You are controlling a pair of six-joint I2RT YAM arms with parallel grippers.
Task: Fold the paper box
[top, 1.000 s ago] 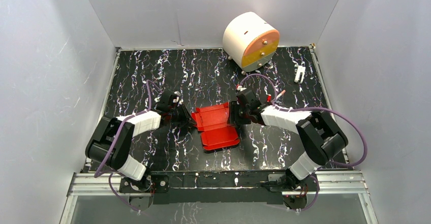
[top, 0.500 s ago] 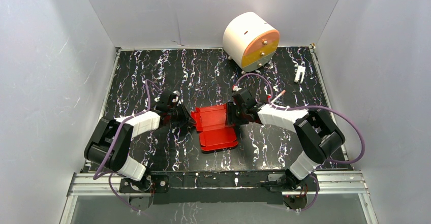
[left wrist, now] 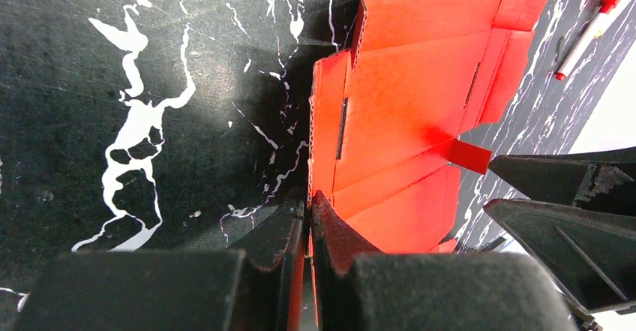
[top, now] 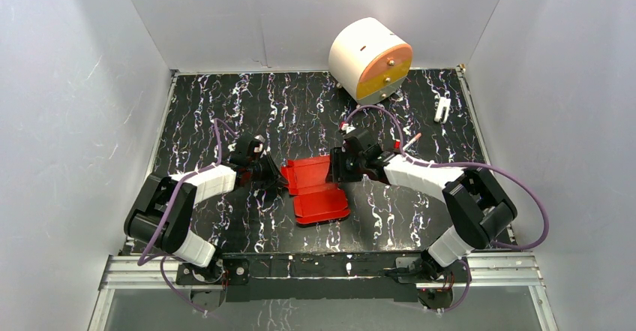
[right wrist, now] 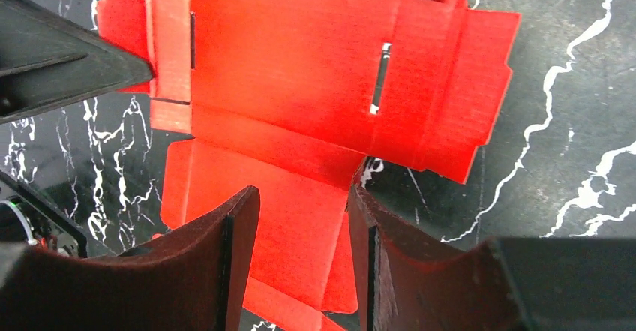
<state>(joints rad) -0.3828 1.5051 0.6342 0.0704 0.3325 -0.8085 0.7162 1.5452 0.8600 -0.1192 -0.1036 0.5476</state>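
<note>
Paper box (top: 315, 190) lies between both arms, long axis near-to-far. Left end effector (left wrist: 309, 207) pinches its left edge; right end effector (right wrist: 304, 196) hangs half-open over the right edge, just as near.

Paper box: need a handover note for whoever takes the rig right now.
Left pincer: shut on the left edge of the paper box.
Right pincer: open, poised over the box's right side; contact unclear.
Box: on the table between the arms, an opened-out creased sheet.
Done: sheet gripped on one side; no flaps tucked.
Left: fold up the walls, tuck the flaps, close it.
</note>
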